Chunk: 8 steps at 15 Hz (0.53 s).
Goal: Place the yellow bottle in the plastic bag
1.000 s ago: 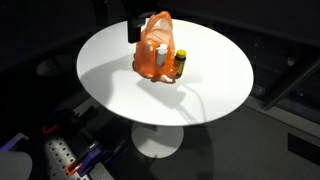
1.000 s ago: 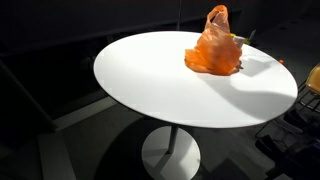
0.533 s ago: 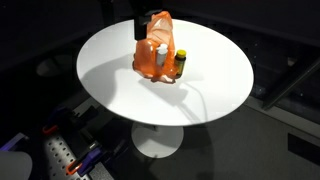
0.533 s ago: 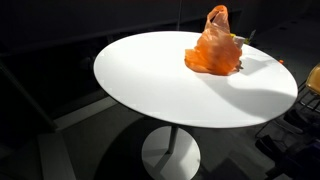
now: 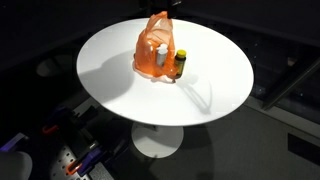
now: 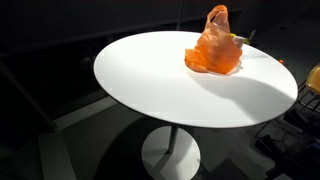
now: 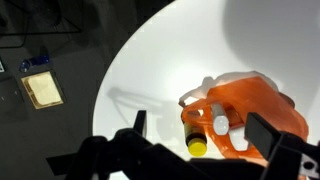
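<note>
The yellow bottle (image 5: 180, 63), dark with a yellow cap, stands on the round white table (image 5: 110, 60) against the side of the orange plastic bag (image 5: 154, 48), outside it. A white bottle (image 5: 161, 55) is inside the bag. In the wrist view my gripper (image 7: 200, 124) is open and empty, high above the table, with the yellow bottle (image 7: 195, 128) and the bag (image 7: 262, 105) seen between its fingers. The gripper is at the top edge of one exterior view and out of the other. In an exterior view the bag (image 6: 212, 50) hides nearly all of the bottle.
The table (image 6: 150, 80) stands on one pedestal (image 6: 170, 150) in a dark room. Loose items lie on the floor at one side (image 5: 60, 150). A tan flat object (image 7: 42, 90) lies on the floor beyond the table edge.
The gripper, seen beside the top of the bag in an exterior view, has moved level to the top edge of that view. The bag and the bottles have not moved.
</note>
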### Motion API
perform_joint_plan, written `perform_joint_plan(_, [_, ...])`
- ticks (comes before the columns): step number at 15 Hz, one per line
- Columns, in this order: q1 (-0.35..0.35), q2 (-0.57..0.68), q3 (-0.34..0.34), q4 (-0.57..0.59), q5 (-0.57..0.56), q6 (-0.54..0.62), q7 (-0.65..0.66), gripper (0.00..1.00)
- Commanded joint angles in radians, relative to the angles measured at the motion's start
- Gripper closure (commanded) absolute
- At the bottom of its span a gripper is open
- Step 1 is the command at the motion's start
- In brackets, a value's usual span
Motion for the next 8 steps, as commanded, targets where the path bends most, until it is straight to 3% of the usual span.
perform_joint_plan(1, [0.003, 0.127, 0.009, 0.091, 0.04, 0.091, 0.044, 0.0])
perform_joint_plan(7, [0.003, 0.304, 0.015, 0.197, 0.127, 0.193, 0.034, 0.0])
perform_joint_plan(8, [0.001, 0.254, 0.015, 0.137, 0.106, 0.195, 0.024, 0.0])
